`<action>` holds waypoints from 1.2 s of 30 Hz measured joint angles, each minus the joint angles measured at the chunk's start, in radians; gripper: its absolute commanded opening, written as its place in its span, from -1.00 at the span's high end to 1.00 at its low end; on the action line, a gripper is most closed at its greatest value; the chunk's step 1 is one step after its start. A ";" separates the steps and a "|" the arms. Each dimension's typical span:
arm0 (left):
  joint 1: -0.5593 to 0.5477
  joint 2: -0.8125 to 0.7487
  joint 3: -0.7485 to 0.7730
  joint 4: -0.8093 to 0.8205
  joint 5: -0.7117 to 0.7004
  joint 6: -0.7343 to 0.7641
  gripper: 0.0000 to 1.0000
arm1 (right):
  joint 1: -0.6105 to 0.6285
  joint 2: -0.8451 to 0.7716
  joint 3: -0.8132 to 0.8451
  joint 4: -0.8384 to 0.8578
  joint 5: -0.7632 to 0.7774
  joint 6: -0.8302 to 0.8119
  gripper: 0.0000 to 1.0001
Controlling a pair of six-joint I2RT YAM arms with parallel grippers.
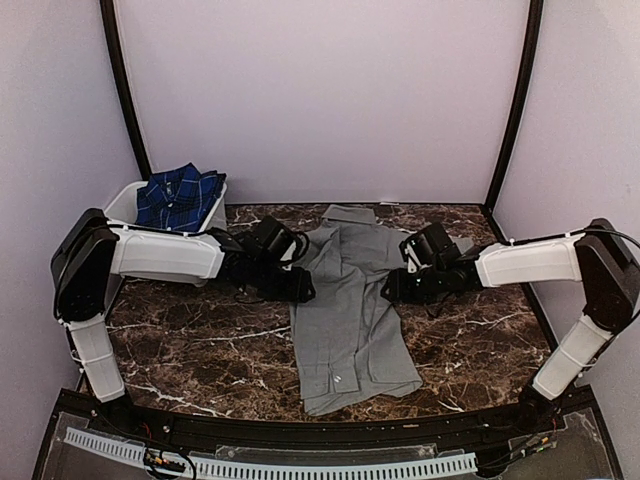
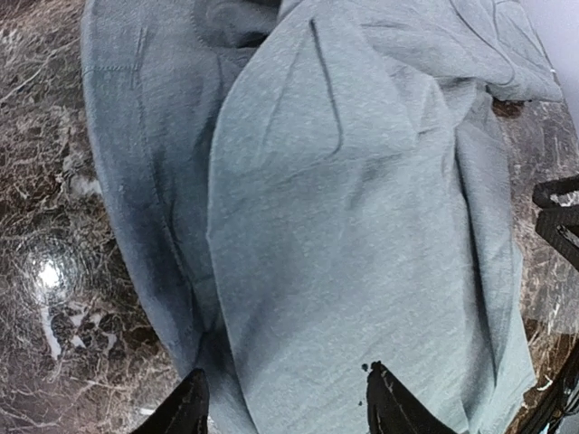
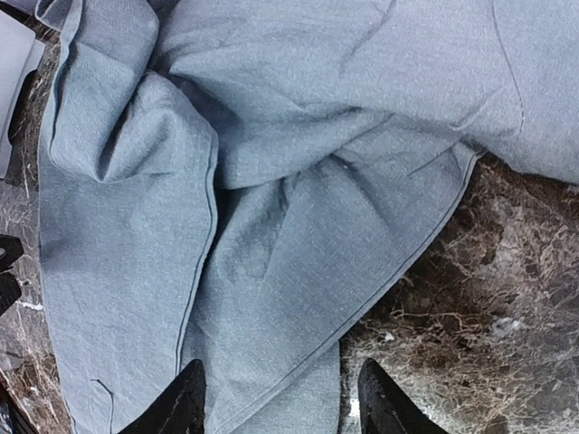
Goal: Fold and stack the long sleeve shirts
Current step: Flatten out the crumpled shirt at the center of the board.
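Left gripper and right gripper are held with jaws apart over opposite edges of the grey shirt, spread on the desk; plaid shirt is lodged in the tub. Bunched cloth may be caught unevenly, skewing the fold.

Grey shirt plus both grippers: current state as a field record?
grey shirt: laid lengthwise on the table, collar at the far end, cloth rumpled mid-body
plaid shirt: bunched in the white tub, far left corner
left gripper: open, over the grey shirt's left edge
right gripper: open, over the grey shirt's right edge
stack: not started
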 measured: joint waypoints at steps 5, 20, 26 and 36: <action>0.003 0.041 0.000 0.000 -0.023 -0.004 -0.13 | 0.000 0.000 -0.045 0.028 -0.029 0.018 -0.04; 0.002 0.098 0.011 0.026 -0.032 -0.019 0.50 | 0.000 0.080 -0.045 0.094 -0.053 0.041 0.17; 0.002 0.101 0.017 0.027 -0.037 -0.026 0.92 | -0.001 0.111 -0.027 0.114 -0.053 0.060 0.44; 0.001 -0.001 0.022 -0.009 -0.124 -0.025 1.00 | -0.029 0.134 -0.001 0.122 -0.039 0.070 1.00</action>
